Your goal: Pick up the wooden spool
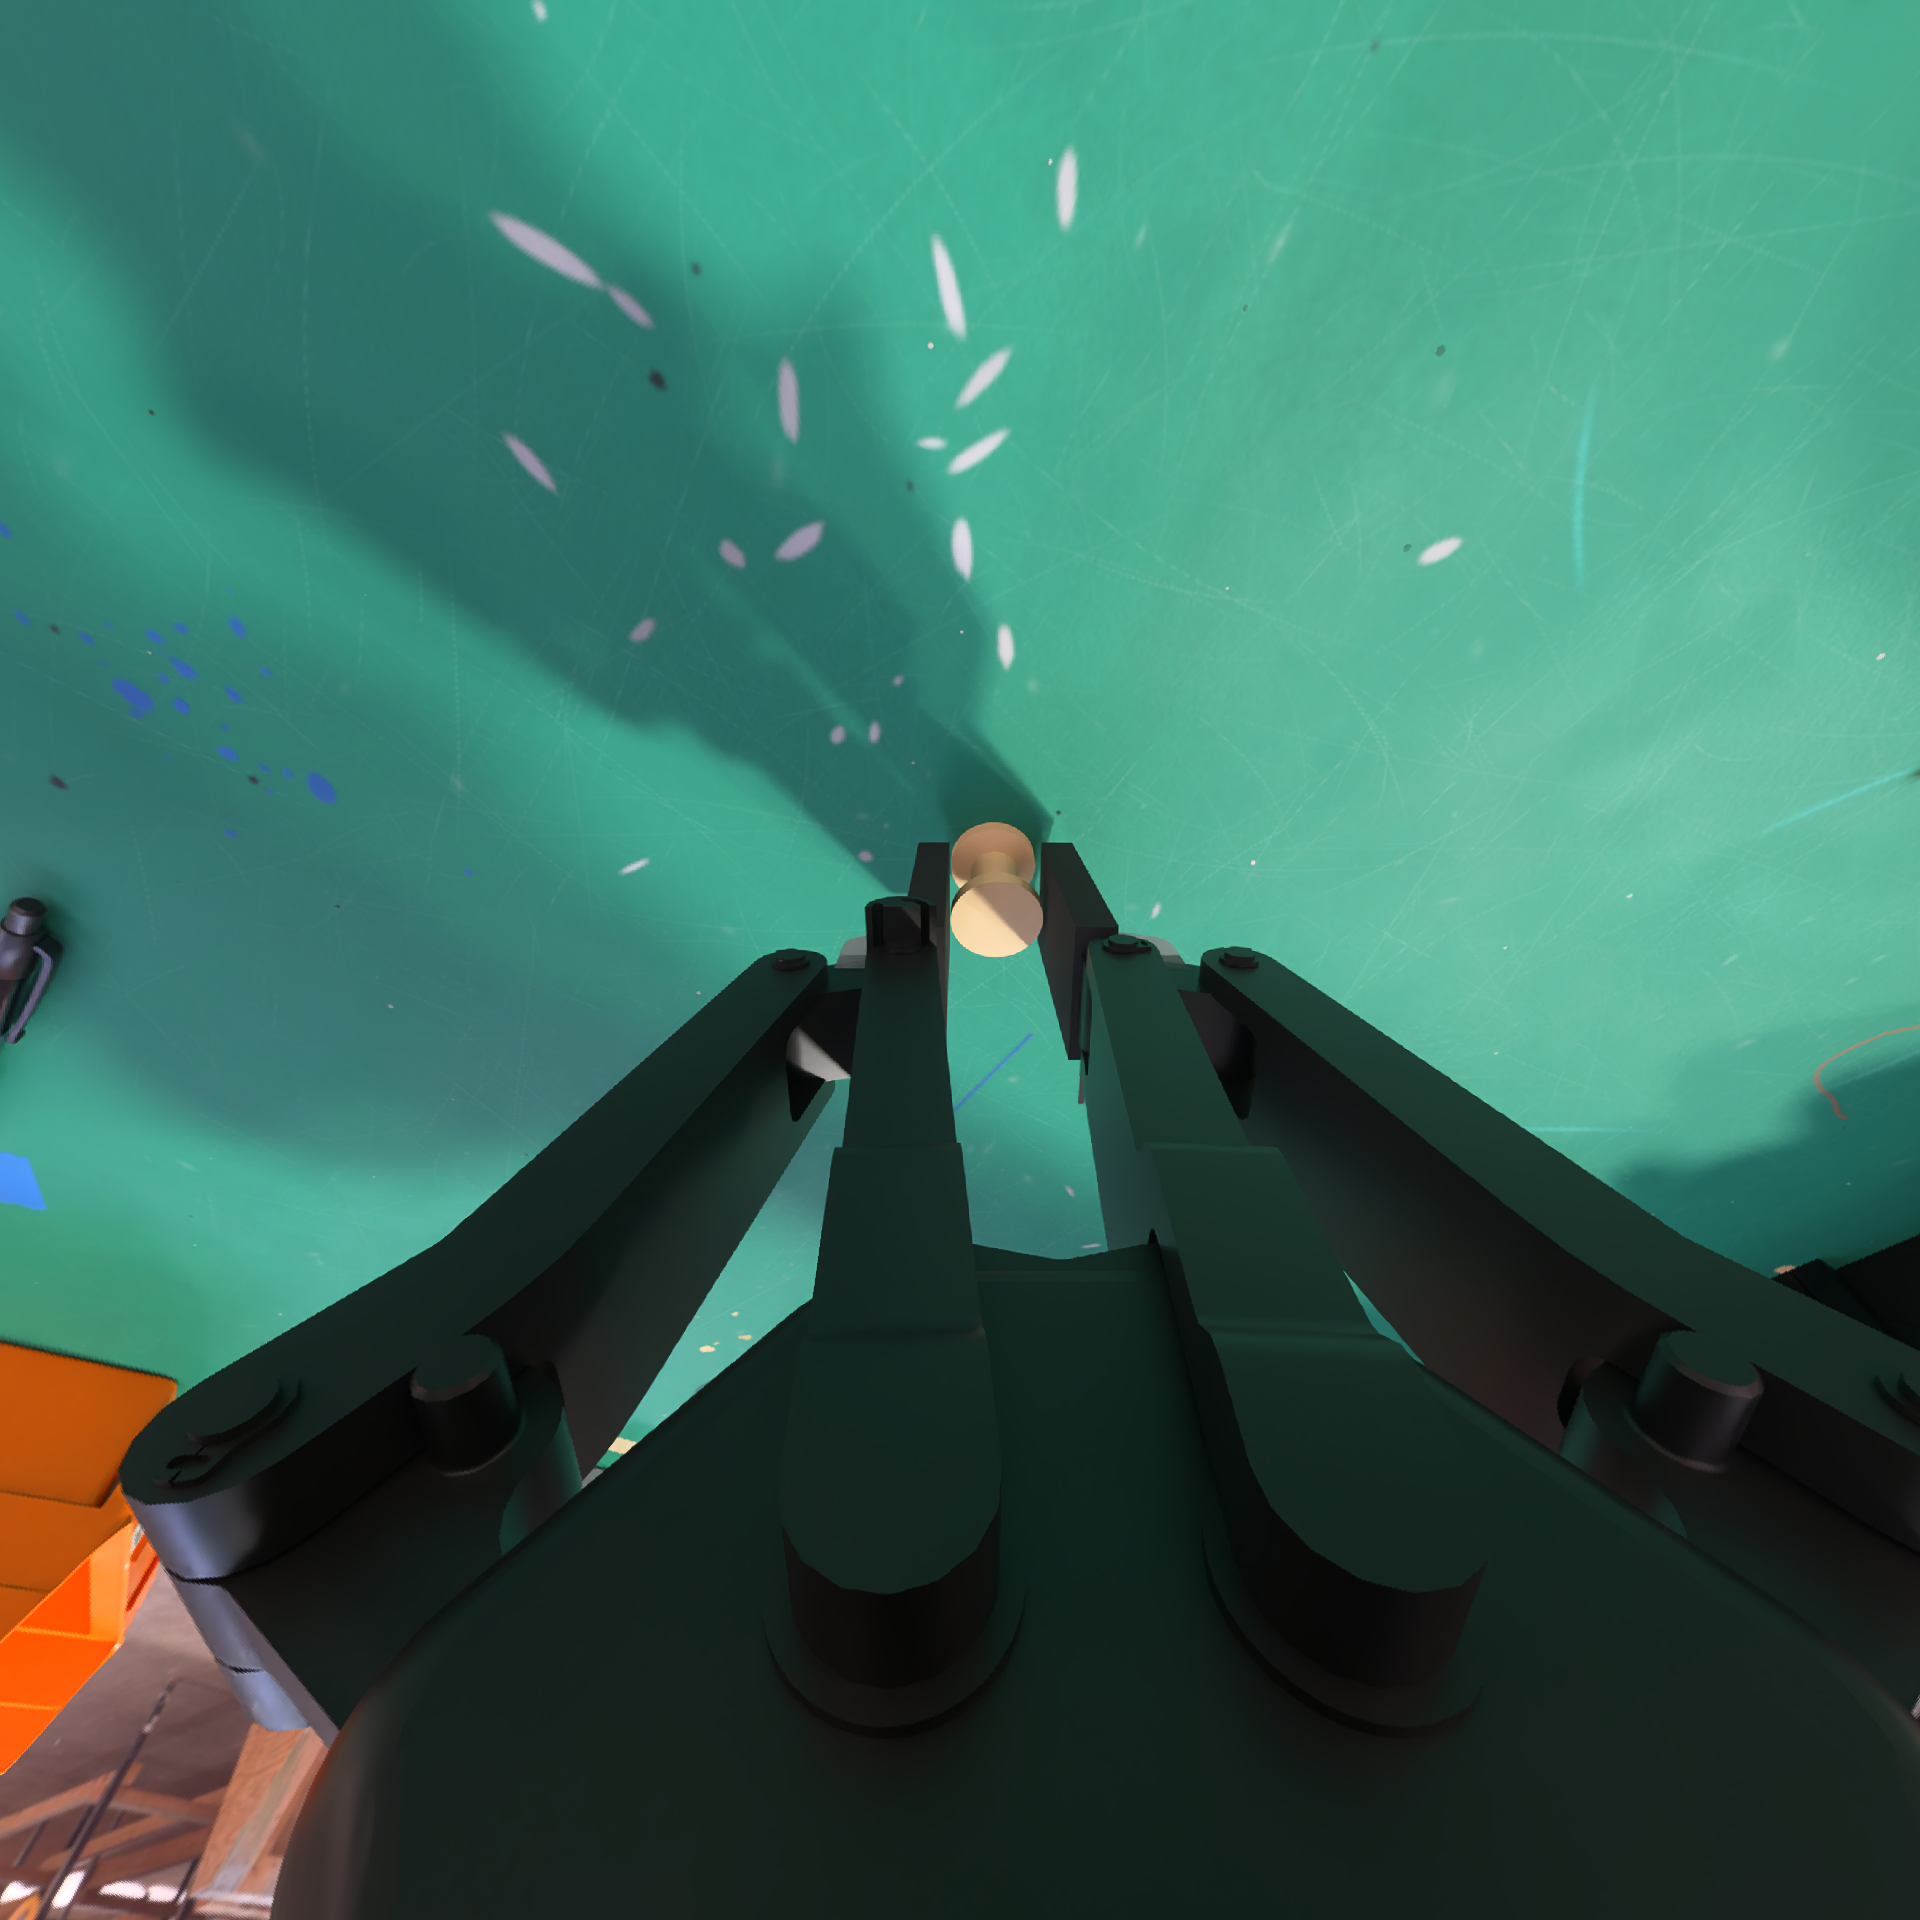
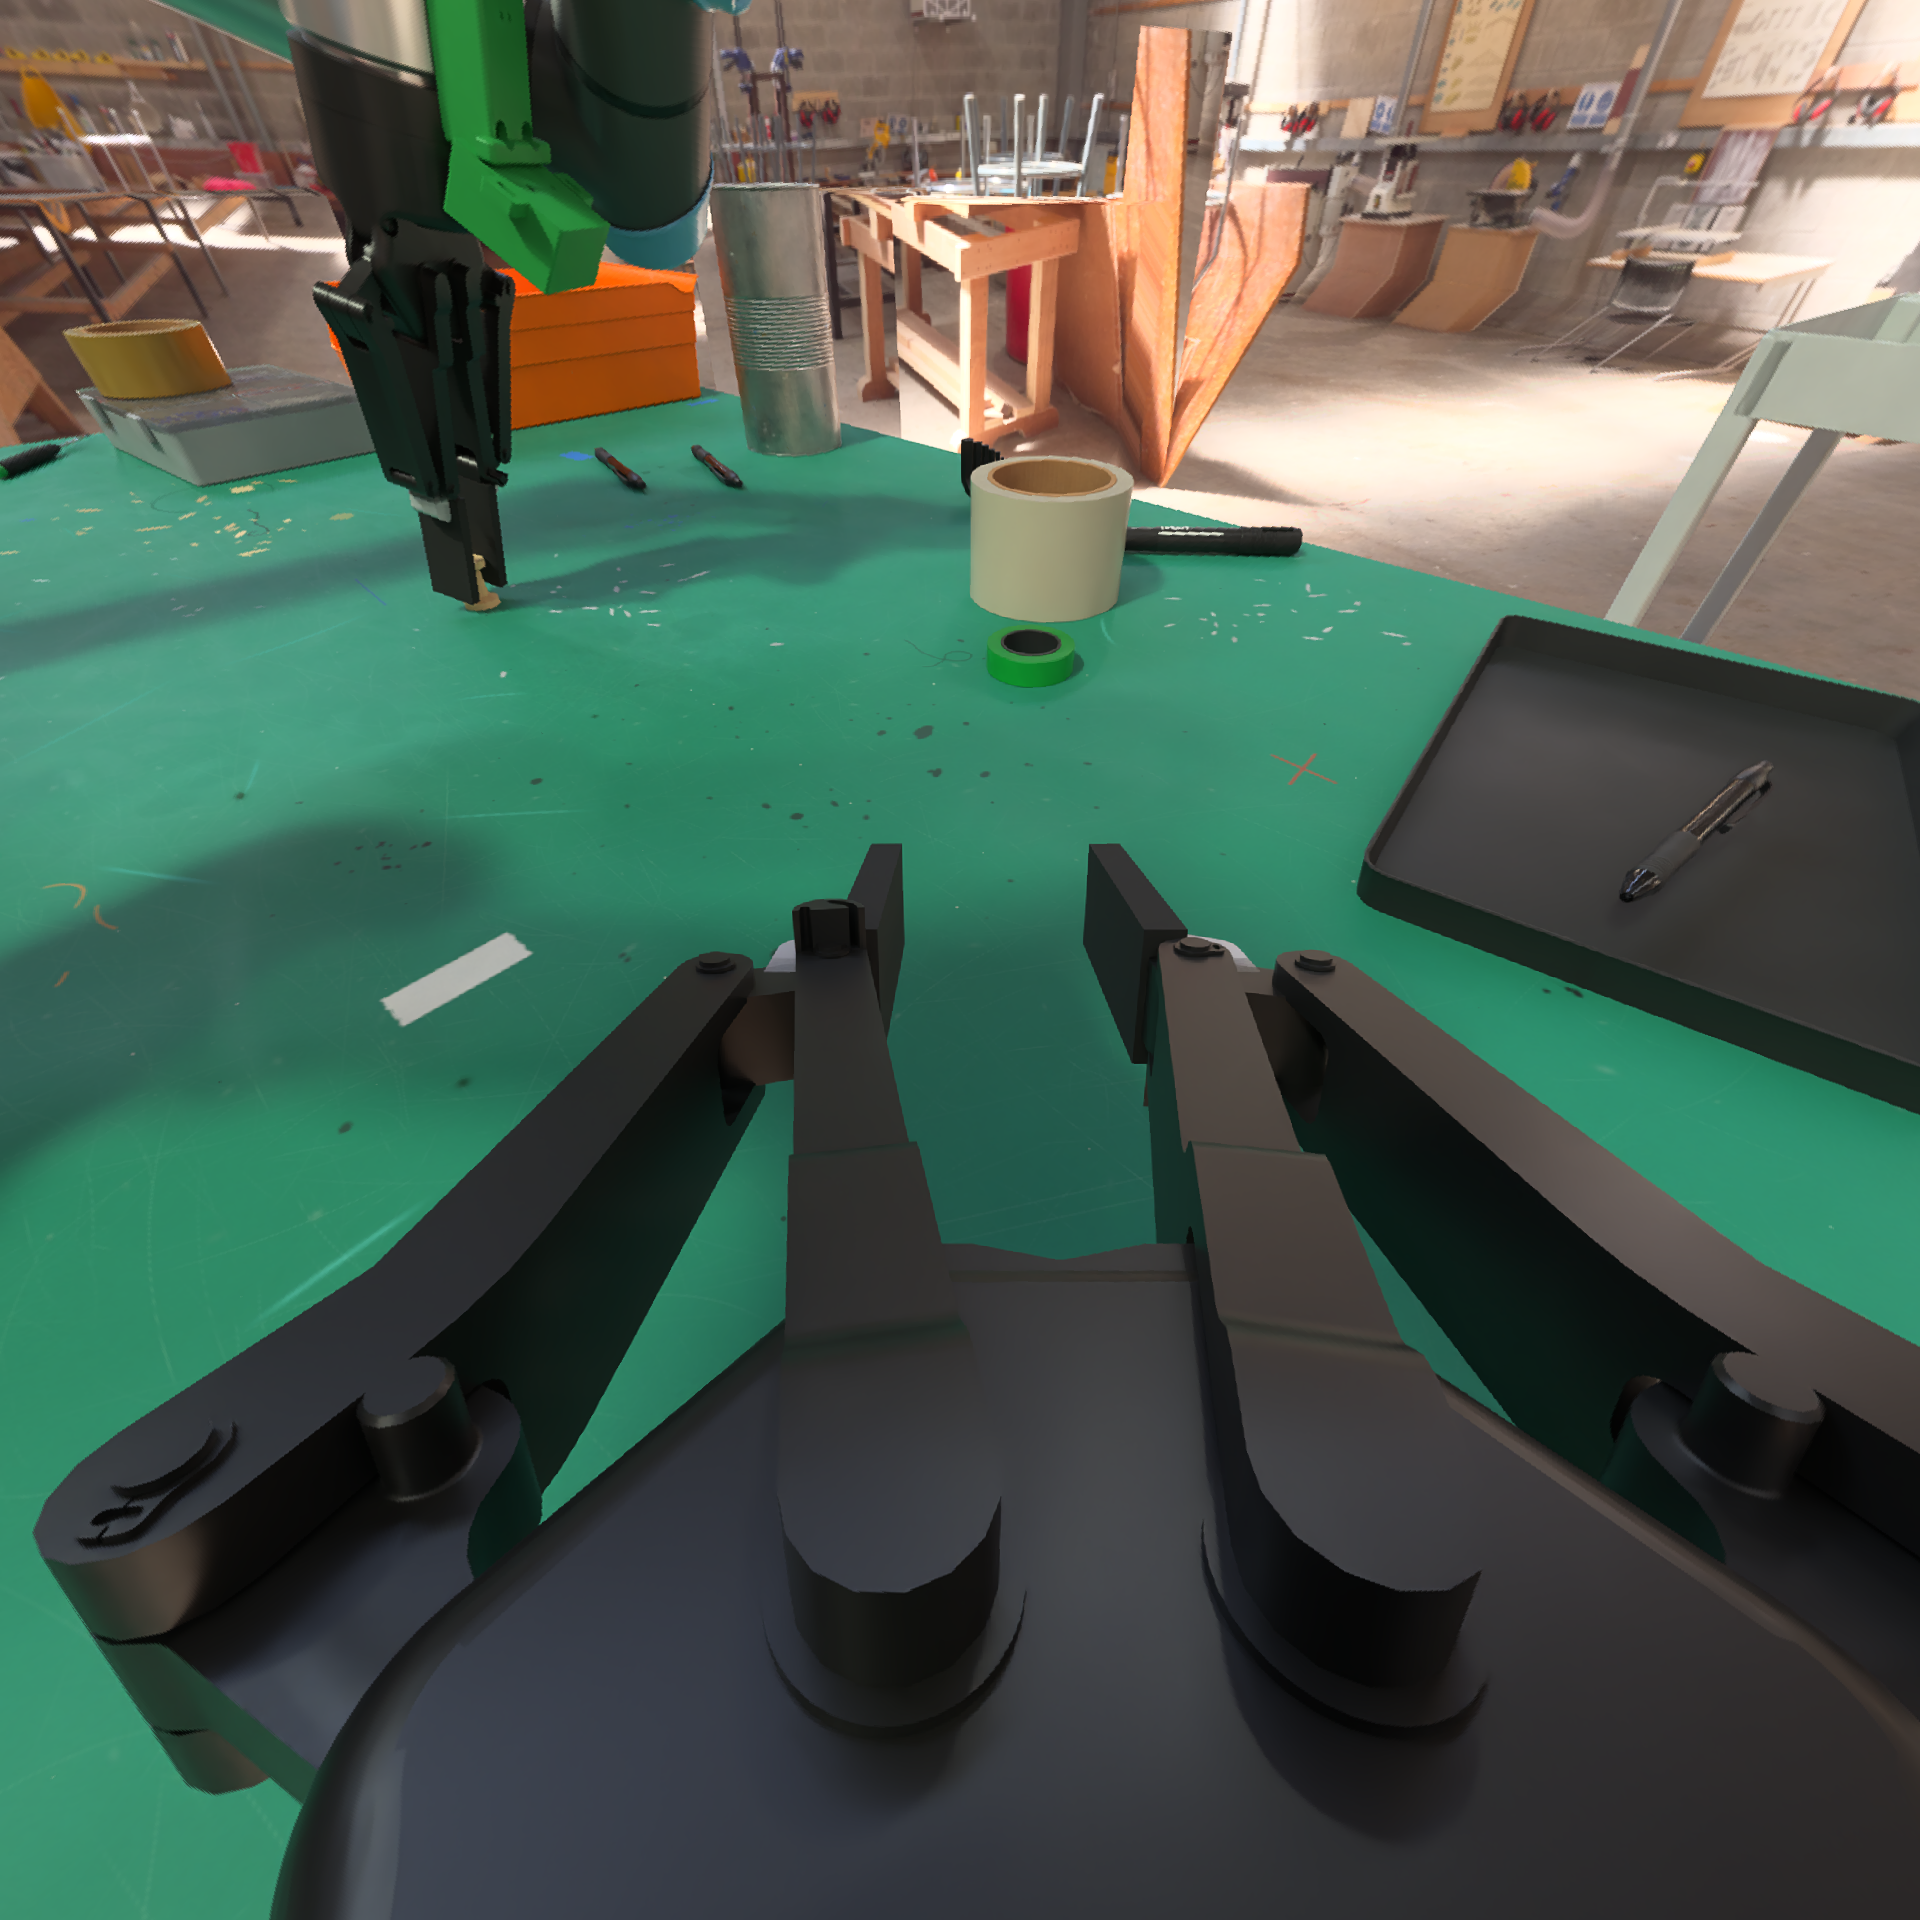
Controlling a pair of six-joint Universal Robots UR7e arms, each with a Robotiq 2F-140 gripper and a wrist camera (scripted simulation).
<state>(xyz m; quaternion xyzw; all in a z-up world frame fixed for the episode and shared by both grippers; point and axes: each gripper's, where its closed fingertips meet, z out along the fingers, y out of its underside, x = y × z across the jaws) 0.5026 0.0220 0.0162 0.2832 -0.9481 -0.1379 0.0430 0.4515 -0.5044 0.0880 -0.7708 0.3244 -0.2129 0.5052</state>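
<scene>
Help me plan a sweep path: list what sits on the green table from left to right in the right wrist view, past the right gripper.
Yellow tape roll on a grey box → left gripper around the wooden spool → metal cylinder → cream tape roll → black tray holding a pen.

Smooth pale-wood spool (image 1: 995, 891); scuffed matt green mat (image 1: 1455, 520) — ribbed metal canister (image 2: 781, 312)

Left looks down closely (perhaps); right obliquely.
</scene>
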